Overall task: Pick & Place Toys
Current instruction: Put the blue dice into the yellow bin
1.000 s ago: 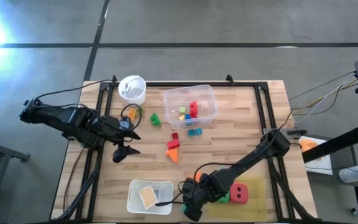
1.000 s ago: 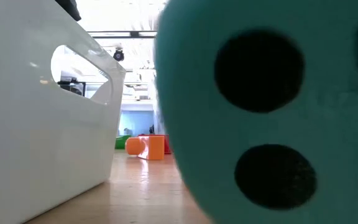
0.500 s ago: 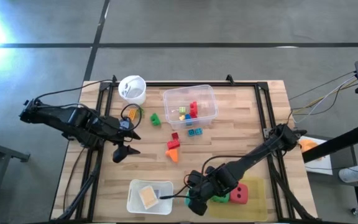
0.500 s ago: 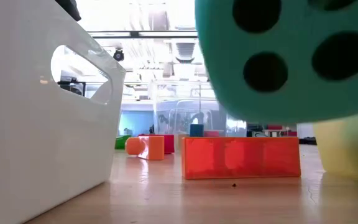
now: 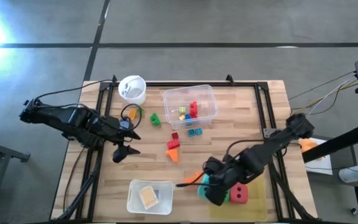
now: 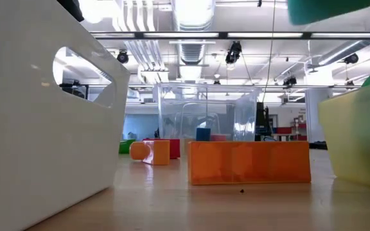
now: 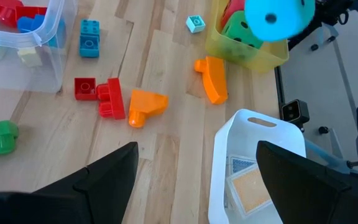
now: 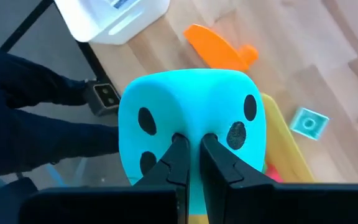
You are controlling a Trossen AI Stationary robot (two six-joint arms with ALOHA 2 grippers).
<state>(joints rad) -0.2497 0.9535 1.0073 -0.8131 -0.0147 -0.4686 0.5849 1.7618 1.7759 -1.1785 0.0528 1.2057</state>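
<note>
Once low, teal die now aloft.

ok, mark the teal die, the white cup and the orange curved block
teal die [image 8: 191, 124]: right wrist view, its dotted top face
white cup [image 5: 132, 89]: high view, its rim
orange curved block [image 7: 214, 79]: left wrist view, its middle

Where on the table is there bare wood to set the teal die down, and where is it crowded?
Bare wood lies right of the clear tub, toward the table's right edge, and between the white cup and white bin. It is crowded around the red and orange blocks at centre, and near the yellow tray, where the right gripper holds the teal die.
</note>
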